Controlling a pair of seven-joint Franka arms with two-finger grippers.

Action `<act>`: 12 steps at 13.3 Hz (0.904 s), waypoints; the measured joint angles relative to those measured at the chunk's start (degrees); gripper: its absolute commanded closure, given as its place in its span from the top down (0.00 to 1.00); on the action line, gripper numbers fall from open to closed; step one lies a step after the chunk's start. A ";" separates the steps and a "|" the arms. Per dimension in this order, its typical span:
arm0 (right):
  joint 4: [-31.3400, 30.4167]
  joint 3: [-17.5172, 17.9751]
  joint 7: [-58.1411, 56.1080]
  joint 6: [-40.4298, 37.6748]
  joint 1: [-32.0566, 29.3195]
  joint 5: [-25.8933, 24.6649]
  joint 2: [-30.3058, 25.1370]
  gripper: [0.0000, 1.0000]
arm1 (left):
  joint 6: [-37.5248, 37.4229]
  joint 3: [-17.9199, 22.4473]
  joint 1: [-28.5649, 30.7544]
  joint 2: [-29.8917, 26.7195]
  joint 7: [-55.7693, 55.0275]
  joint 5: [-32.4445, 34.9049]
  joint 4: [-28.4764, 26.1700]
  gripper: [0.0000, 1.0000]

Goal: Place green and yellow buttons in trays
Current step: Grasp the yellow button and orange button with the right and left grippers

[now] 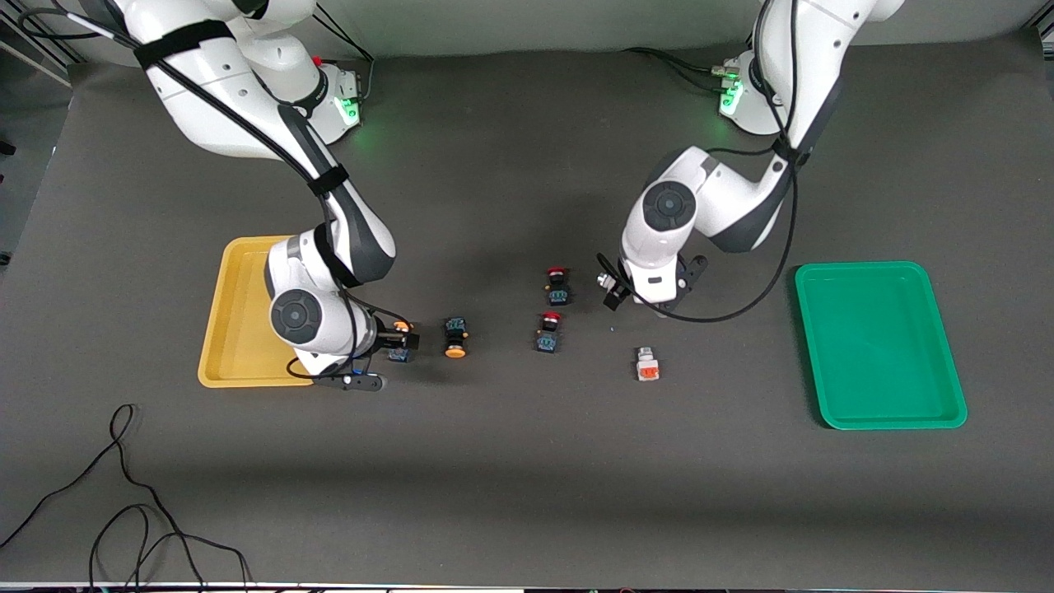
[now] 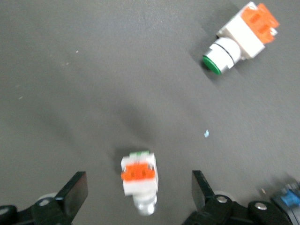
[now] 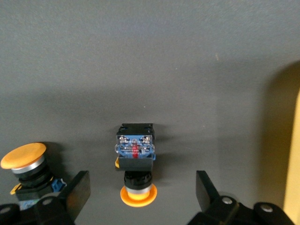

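White-grey button point(image 1: 648, 364) nearest camera, lower centre of front frame; second point(image 2: 139, 177) seen between spread left gripper point(image 2: 139, 197) fingers. Yellow-capped button point(image 3: 136, 161) framed by spread right gripper point(image 3: 142, 192). Judged light, rigid, smooth; best pinched across flat body sides.

Red-capped buttons point(image 1: 552, 309) crowd mid-table; bare mat around green tray point(image 1: 879, 416).
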 measured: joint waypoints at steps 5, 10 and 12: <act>0.02 -0.03 0.13 3.20 0.21 0.00 2.19 1.00 | 3.59 -0.30 0.08 4.16 -0.03 0.17 0.09 0.99; 0.03 -0.16 0.15 5.14 0.21 0.00 3.79 0.67 | 4.25 -0.53 -0.55 5.88 -0.04 0.17 0.10 0.60; 0.06 -0.20 0.15 5.17 0.21 0.00 3.82 0.07 | 4.31 -0.62 -1.27 5.96 -0.04 0.18 0.13 0.17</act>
